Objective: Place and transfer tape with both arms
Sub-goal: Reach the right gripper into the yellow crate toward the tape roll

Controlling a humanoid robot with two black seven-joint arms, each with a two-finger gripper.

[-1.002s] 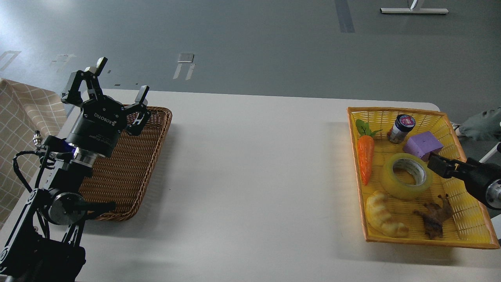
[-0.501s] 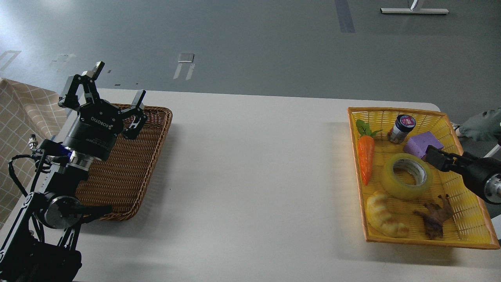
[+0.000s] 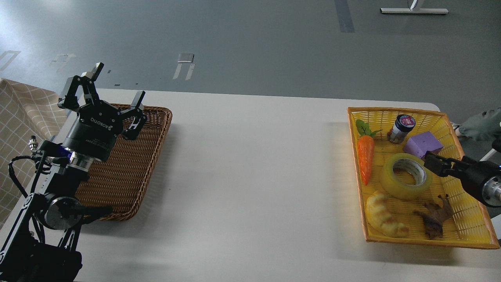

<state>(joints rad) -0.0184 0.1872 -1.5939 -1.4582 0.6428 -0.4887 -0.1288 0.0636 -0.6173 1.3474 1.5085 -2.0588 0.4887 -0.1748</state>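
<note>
The tape (image 3: 392,183), a wide translucent yellow roll with a white printed core, lies flat in the yellow basket (image 3: 465,225) at the right of the table. My right gripper (image 3: 433,164) comes in from the right edge and hangs just right of the roll, close to its rim. It looks dark and end-on, so its fingers cannot be told apart. My left gripper (image 3: 117,84) is open and empty, fingers pointing up and away, above the far left corner of the brown wicker tray (image 3: 129,172).
The yellow basket also holds a toy carrot (image 3: 366,158), a small jar (image 3: 400,128), a purple block (image 3: 423,143), a ridged bread toy (image 3: 381,215) and a brown animal figure (image 3: 434,219). A checked cloth (image 3: 19,125) hangs at the left.
My left arm drew back slightly to the left and down, then held still. My right gripper shifted a little left, nearer the tape's rim. The tape has not moved.
</note>
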